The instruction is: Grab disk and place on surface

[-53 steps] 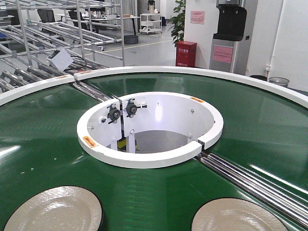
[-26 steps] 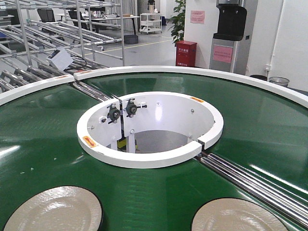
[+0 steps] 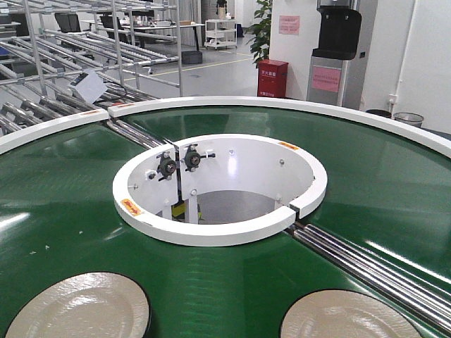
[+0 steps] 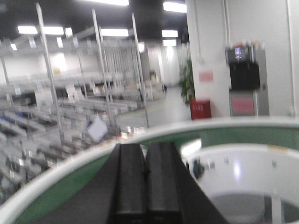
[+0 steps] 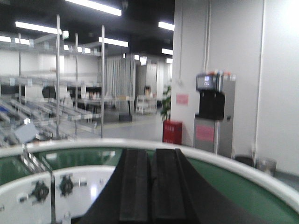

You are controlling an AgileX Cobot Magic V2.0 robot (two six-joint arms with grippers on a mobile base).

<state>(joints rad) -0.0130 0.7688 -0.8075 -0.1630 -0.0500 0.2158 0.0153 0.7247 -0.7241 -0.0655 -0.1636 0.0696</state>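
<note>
**Two disks lie on the green belt; both pincers shut and empty**

The front view looks across a round green belt (image 3: 63, 204) with white rims and a white ring (image 3: 211, 236) round its open centre. Two pale, plate-like disks lie on the belt at the bottom edge of this view. The left disk (image 3: 77, 308) is at the lower left and the right disk (image 3: 350, 317) at the lower right, well apart. Both are cut off by the frame. Steel rollers (image 3: 373, 271) cross the belt just beyond the right disk.

Neither pincer shows in the front view. In its wrist view, the left pincer (image 4: 145, 154) has its two black fingers pressed together with nothing between them. The right pincer (image 5: 152, 156) looks the same, closed and empty. Both point out level over the belt's far rim, not down at a disk. The steel tabletop is in no view.

The grab seems not yet begun. To do it well, the chosen pincer should probably open first, then tip down and come in at the disk's near rim. A flat disk gives hold only at its edge. It cannot be told whether the belt is running; if it is, the reach needs timing.

Each disk lies flat, face up, with its rim slightly raised. Being round, it has no long axis and points no way.
</note>
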